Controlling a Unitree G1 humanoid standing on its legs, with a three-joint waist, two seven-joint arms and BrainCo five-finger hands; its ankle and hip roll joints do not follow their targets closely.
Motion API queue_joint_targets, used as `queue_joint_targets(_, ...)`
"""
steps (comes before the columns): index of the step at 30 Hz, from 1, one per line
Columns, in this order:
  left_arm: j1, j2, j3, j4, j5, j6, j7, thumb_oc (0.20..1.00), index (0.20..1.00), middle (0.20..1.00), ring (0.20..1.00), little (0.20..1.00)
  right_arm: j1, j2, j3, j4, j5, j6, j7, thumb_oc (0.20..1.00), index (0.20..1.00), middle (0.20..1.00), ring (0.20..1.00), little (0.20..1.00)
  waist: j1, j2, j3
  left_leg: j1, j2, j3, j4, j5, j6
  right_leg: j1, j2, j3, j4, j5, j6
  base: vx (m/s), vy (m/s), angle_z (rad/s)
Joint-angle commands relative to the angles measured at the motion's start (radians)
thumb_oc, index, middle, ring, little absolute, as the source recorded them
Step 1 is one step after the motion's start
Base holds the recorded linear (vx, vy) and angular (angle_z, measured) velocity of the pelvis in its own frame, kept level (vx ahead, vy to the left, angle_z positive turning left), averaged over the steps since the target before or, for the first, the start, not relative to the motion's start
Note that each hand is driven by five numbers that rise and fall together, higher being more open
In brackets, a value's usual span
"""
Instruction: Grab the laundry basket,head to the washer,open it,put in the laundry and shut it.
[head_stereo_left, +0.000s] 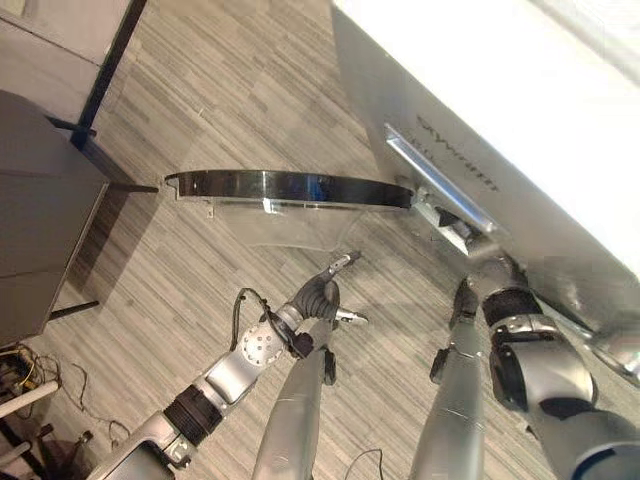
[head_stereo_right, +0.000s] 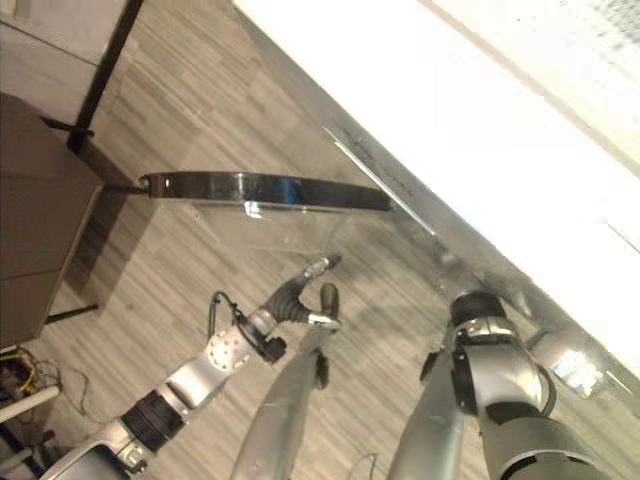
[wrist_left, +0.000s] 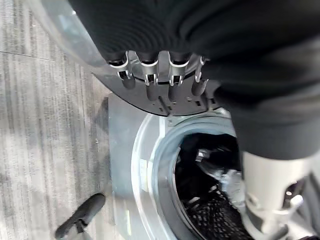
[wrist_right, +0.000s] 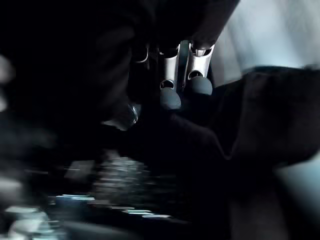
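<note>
The floor was grey wood-grain planking, with one dark cabinet standing at the robot's left. One white washer occupied the right side, its single round door swung fully open, black-rimmed with a clear domed window. The left wrist view showed the circular metal-ringed opening and the dark perforated drum behind it. Two hands were counted. The left hand hung in the air below the door, its fingers loosely extended and holding nothing. The right arm reached into the washer mouth; in its own wrist view the right hand showed fingertips against dark laundry in the drum, but whether they gripped it could not be told.
</note>
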Motion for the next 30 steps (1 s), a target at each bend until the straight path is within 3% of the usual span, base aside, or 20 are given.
queue_joint_targets(1, 0.055, 0.078, 0.000, -0.094, 0.006, -0.021, -0.006, 1.000, 1.000, 1.000, 1.000, 1.000, -0.081, -0.168, -0.066, -0.054, -0.014, -0.087, -0.133, 0.200, 0.200, 0.200, 0.200, 0.200, 0.009, -0.031, -0.043, 0.073, 0.046, 0.025, 0.045, -0.168, -0.031, -0.029, 0.034, 0.000, -0.010, -0.051, -0.002, 0.00, 0.000, 0.00)
queue_joint_targets(4, 0.063, 0.098, -0.002, -0.103, 0.007, -0.020, -0.007, 1.000, 1.000, 1.000, 1.000, 1.000, -0.134, -0.296, -0.079, -0.067, -0.135, -0.085, -0.248, 0.200, 0.200, 0.200, 0.200, 0.200, 0.015, -0.023, -0.051, 0.093, 0.046, 0.021, 0.023, -0.160, -0.031, -0.019, 0.031, -0.003, -0.014, -0.054, 0.003, 0.02, 0.006, 0.03)
queue_joint_targets(6, 0.078, 0.098, 0.005, -0.109, 0.008, -0.029, -0.005, 1.000, 1.000, 1.000, 1.000, 1.000, -0.118, -0.367, -0.009, -0.101, -0.367, 0.007, -0.342, 0.200, 0.200, 0.200, 0.200, 0.200, 0.019, -0.016, -0.050, 0.100, 0.043, 0.022, 0.017, -0.147, -0.029, -0.020, 0.028, 0.005, -0.008, -0.049, 0.001, 0.04, 0.013, 0.10)
queue_joint_targets(7, 0.070, 0.080, 0.014, -0.102, -0.009, -0.041, -0.010, 1.000, 1.000, 1.000, 1.000, 1.000, -0.085, -0.414, 0.133, 0.100, -0.549, 0.199, -0.264, 1.000, 1.000, 1.000, 1.000, 1.000, 0.021, -0.024, -0.052, 0.119, 0.048, 0.027, 0.016, -0.151, -0.026, -0.020, 0.030, 0.016, 0.022, -0.065, -0.002, 0.06, 0.009, 0.10)
queue_joint_targets(10, 0.058, 0.068, 0.024, -0.098, -0.012, -0.034, -0.015, 1.000, 1.000, 1.000, 1.000, 1.000, -0.078, -0.370, 0.199, 0.235, -0.565, 0.236, -0.181, 1.000, 1.000, 1.000, 1.000, 1.000, 0.011, -0.028, -0.049, 0.121, 0.050, 0.028, 0.019, -0.150, -0.027, -0.015, 0.033, 0.013, 0.030, -0.068, -0.007, 0.02, -0.003, 0.03)
queue_joint_targets(11, 0.054, 0.060, 0.032, -0.093, 0.001, -0.029, -0.015, 1.000, 1.000, 1.000, 1.000, 1.000, -0.029, -0.304, 0.220, 0.244, -0.586, 0.233, -0.155, 1.000, 1.000, 1.000, 1.000, 1.000, 0.004, -0.029, -0.047, 0.124, 0.050, 0.029, 0.021, -0.151, -0.025, -0.006, 0.034, 0.010, 0.028, -0.067, -0.008, 0.00, 0.000, 0.00)
queue_joint_targets(16, 0.085, 0.063, 0.072, -0.078, 0.031, -0.026, -0.011, 1.000, 1.000, 1.000, 1.000, 1.000, 0.207, -0.115, 0.220, 0.053, -0.601, 0.195, -0.082, 1.000, 1.000, 1.000, 1.000, 1.000, -0.022, -0.053, -0.053, 0.139, 0.055, 0.032, 0.029, -0.160, -0.021, 0.033, 0.048, 0.005, 0.015, -0.062, -0.015, 0.00, -0.001, -0.12)
queue_joint_targets(17, 0.088, 0.065, 0.071, -0.079, 0.031, -0.026, -0.012, 1.000, 1.000, 1.000, 1.000, 1.000, 0.213, -0.113, 0.219, 0.047, -0.602, 0.197, -0.084, 1.000, 1.000, 1.000, 1.000, 1.000, -0.023, -0.055, -0.055, 0.140, 0.055, 0.031, 0.029, -0.160, -0.021, 0.035, 0.048, 0.005, 0.013, -0.062, -0.015, -0.01, 0.012, -0.17)
queue_joint_targets(26, 0.213, 0.108, 0.139, -0.060, 0.063, -0.018, -0.018, 1.000, 1.000, 1.000, 1.000, 1.000, 0.476, 0.069, 0.262, 0.062, -0.671, 0.219, -0.008, 1.000, 1.000, 1.000, 1.000, 1.000, -0.059, -0.144, -0.080, 0.195, 0.053, 0.037, 0.096, -0.213, -0.003, 0.197, 0.073, -0.014, -0.120, 0.000, -0.016, -0.01, 0.031, -0.09)
queue_joint_targets(28, 0.227, 0.121, 0.157, -0.061, 0.084, -0.017, 0.000, 1.000, 1.000, 1.000, 1.000, 1.000, 0.500, 0.107, 0.293, 0.105, -0.682, 0.223, 0.000, 1.000, 1.000, 1.000, 1.000, 1.000, -0.045, -0.177, -0.059, 0.179, 0.052, -0.023, 0.184, -0.233, -0.009, 0.218, 0.097, 0.000, -0.141, 0.005, -0.027, -0.06, -0.018, -0.18)
queue_joint_targets(29, 0.239, 0.122, 0.167, -0.055, 0.099, -0.024, 0.015, 1.000, 1.000, 1.000, 1.000, 1.000, 0.527, 0.136, 0.354, 0.140, -0.730, 0.230, 0.010, 1.000, 1.000, 1.000, 1.000, 1.000, -0.021, -0.199, -0.049, 0.213, 0.041, -0.140, 0.194, -0.271, -0.023, 0.253, 0.119, 0.016, -0.172, 0.010, -0.026, -0.05, -0.038, -0.34)
queue_joint_targets(30, 0.239, 0.123, 0.167, -0.056, 0.099, -0.024, 0.015, 1.000, 1.000, 1.000, 1.000, 1.000, 0.526, 0.136, 0.354, 0.140, -0.731, 0.229, 0.010, 1.000, 1.000, 1.000, 1.000, 1.000, -0.025, -0.201, -0.047, 0.213, 0.037, -0.142, 0.192, -0.263, -0.023, 0.254, 0.115, 0.015, -0.175, 0.015, -0.026, -0.04, 0.027, -0.56)
